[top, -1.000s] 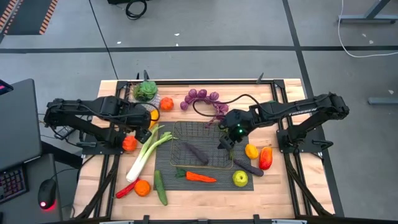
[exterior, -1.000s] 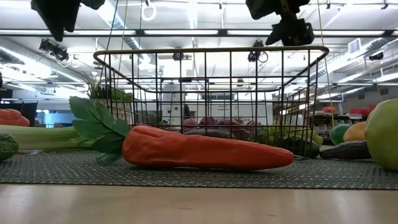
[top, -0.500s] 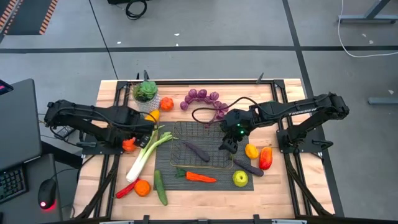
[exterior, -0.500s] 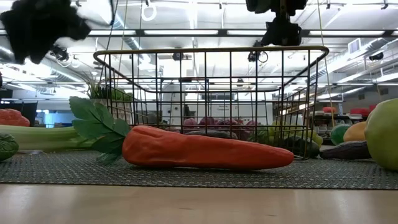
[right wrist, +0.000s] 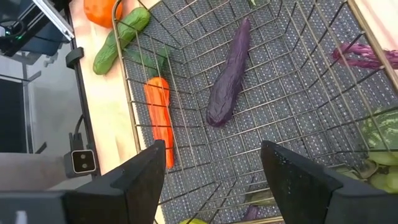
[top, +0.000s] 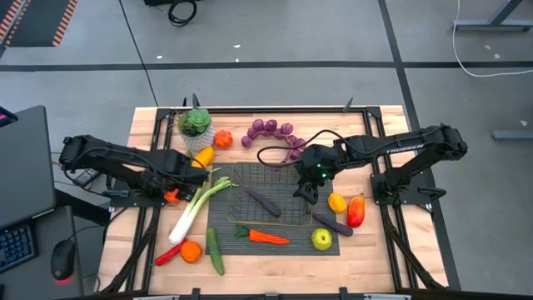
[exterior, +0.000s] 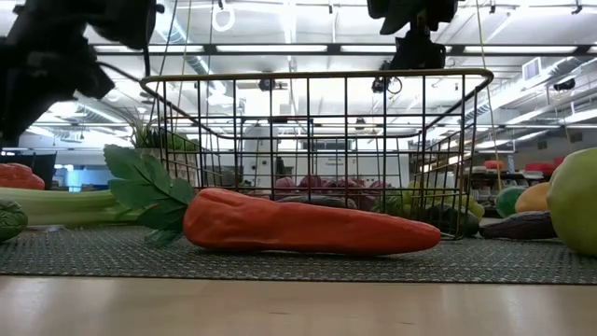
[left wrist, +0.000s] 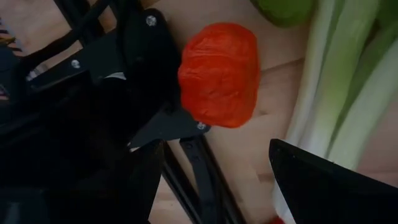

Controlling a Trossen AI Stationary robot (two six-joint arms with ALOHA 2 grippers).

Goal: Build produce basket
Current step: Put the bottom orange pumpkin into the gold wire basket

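left gripper: your left gripper is down low at the left edge of the table, right over the red-orange tomato, fingers spread wide with the tomato still below the fingertips. From the wrist view neither finger is actually touching it, so call it parted and not holding anything.

right gripper: your right gripper hangs over the right end of the basket, fingers apart, nothing between them. The wrist view looks straight down into the mesh.

basket: sits mid-table on the dark ribbed mat, long side running left-right.

in the basket: just one purple eggplant lying on the bottom, slightly diagonal.

carrot: the carrot lies on the mat just outside the near side of the basket, leafy end pointing left.

leek: the leek lies diagonal, left of the basket, its green tips reaching the basket's far-left corner. The tomato is just beside its stalk.

near-left stuff: an orange, a cucumber and a red pepper bunched near the front-left corner.

right side: green apple, a second dark eggplant, a yellow-orange pepper and a red one, all just right of the basket.

far side: a string of purple onions, another red-orange tomato and the potted succulent along the back edge.
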